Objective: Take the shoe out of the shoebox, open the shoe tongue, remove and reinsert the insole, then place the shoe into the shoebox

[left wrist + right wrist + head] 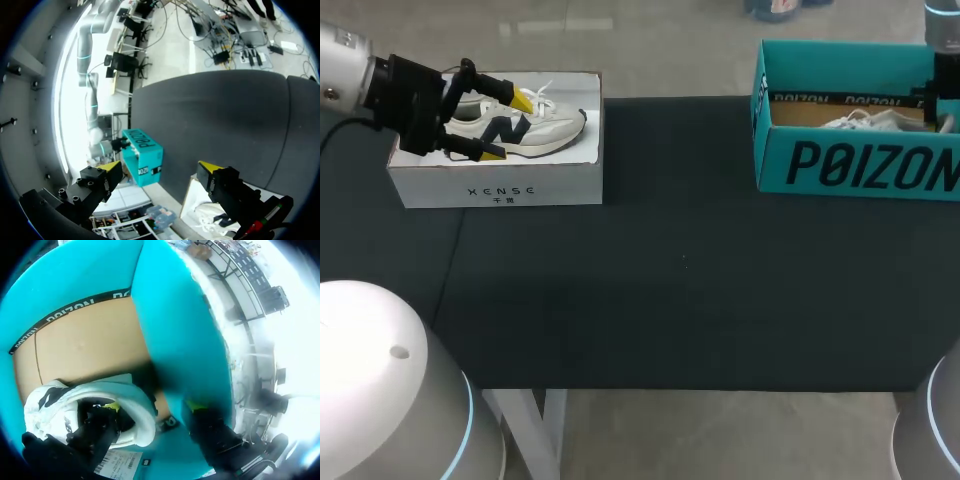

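Released right hand (155, 407) is straddling the white fabric sneaker's (45, 400) collar, seemingly soft, light, the best hold

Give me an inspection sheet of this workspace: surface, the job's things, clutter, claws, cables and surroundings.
Surface: dark table, with two boxes standing far apart on it.
Job's things: white shoebox on the left, a grey-white sneaker lying in it; teal shoebox on the right, a white shoe inside.
Clutter: nothing seen.
Claws: left claw open, above the sneaker; right claw open, down inside the teal shoebox, one finger in the white shoe's opening.
Cables: black cable beside the left arm.
Surroundings: grey floor, a lab with desks and another robot arm.
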Controlling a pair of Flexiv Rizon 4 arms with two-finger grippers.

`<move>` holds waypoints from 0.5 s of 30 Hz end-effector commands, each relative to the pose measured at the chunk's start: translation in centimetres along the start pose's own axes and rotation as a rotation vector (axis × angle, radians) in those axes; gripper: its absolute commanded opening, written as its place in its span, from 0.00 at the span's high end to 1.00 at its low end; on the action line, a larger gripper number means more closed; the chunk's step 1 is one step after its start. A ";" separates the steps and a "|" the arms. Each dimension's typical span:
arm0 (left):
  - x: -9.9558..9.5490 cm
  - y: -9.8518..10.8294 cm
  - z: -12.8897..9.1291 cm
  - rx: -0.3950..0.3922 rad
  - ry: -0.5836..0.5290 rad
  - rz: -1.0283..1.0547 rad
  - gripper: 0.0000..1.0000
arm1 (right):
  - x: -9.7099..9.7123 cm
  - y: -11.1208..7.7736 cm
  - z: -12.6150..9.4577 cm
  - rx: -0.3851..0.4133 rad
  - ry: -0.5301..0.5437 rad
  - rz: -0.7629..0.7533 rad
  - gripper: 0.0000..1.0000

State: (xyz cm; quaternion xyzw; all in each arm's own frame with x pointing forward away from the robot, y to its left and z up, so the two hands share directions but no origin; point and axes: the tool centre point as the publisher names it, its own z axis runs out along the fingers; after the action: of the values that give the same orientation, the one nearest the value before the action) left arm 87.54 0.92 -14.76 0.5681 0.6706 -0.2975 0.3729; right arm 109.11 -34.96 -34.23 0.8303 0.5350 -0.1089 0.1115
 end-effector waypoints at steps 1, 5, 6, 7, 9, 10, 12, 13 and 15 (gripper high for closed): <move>-0.1 0.1 0.0 0.001 0.003 0.000 0.00 | -1.1 -0.7 -3.3 -0.019 0.039 -0.003 0.28; -0.1 0.1 0.0 0.001 0.003 0.000 0.00 | -1.0 -0.8 -6.1 -0.047 0.078 -0.034 0.22; -0.1 0.1 0.0 0.001 0.003 0.000 0.00 | -0.9 -0.8 -6.7 -0.058 0.086 -0.042 0.22; -0.1 0.1 0.0 0.001 0.003 0.000 0.00 | -0.8 -0.8 -7.3 -0.062 0.097 -0.049 0.22; -0.1 0.1 0.0 0.001 0.003 0.000 0.00 | -0.6 -0.7 -8.5 -0.075 0.114 -0.058 0.22; -0.1 0.1 0.0 0.001 0.003 0.000 0.00 | -0.6 -0.7 -9.2 -0.082 0.127 -0.061 0.22; -0.1 0.1 0.0 0.001 0.003 0.000 0.00 | -0.5 -0.7 -10.6 -0.090 0.153 -0.076 0.20; -0.1 0.1 0.0 0.001 0.003 0.000 0.00 | -0.5 -0.8 -11.3 -0.097 0.172 -0.088 0.18; -0.1 0.1 0.0 0.001 0.003 0.000 0.00 | -0.5 -1.1 -12.7 -0.121 0.203 -0.129 0.10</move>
State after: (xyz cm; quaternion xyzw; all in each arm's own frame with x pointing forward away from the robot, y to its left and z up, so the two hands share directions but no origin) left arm 87.54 0.91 -14.76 0.5681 0.6706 -0.2975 0.3729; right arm 110.24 -31.17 -24.45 0.8019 0.5909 -0.0206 0.0861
